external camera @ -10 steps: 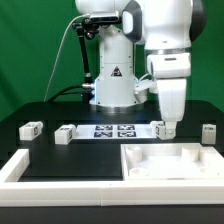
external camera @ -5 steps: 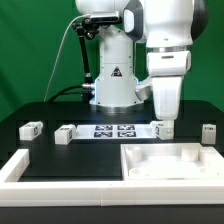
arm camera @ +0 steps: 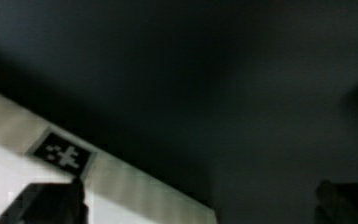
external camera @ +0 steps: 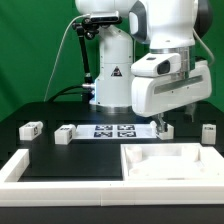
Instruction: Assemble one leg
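White casing (external camera: 165,85) above the fingers (arm camera: 43,206) has swung from upright to sideways within the last half second. The leg (external camera: 156,129) lies on the worktop (external camera: 90,148) lower than their tips. In the murky wrist view they seem spread and empty, so it is probably not yet gripped.

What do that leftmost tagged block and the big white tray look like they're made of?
The leftmost leg: probably matte white plastic, with uniform colour, crisp edges and a black-and-white tag. The tray: likely the same, evenly white without glare; painted wood is possible.
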`<action>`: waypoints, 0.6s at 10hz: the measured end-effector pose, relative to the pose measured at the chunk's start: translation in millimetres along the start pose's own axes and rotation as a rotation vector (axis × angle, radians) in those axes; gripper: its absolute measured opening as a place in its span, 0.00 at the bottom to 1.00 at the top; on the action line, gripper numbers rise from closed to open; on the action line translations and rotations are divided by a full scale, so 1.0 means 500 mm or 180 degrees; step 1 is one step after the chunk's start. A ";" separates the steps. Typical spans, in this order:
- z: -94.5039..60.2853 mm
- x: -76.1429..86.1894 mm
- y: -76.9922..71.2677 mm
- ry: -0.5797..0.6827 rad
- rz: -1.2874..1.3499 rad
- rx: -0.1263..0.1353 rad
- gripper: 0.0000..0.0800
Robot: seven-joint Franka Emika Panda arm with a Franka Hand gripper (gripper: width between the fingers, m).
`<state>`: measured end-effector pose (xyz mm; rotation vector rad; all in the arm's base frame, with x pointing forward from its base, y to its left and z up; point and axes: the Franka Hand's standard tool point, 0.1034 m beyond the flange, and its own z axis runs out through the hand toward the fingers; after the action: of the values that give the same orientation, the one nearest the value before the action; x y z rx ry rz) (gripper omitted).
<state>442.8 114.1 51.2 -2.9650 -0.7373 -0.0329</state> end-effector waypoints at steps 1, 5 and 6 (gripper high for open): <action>0.004 0.003 -0.026 0.0011 0.0445 0.0023 0.81; 0.013 0.022 -0.123 -0.0019 0.1698 0.0096 0.81; 0.015 0.022 -0.134 -0.0031 0.1844 0.0110 0.81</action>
<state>421.2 178.8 49.5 -3.0188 0.1378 0.0326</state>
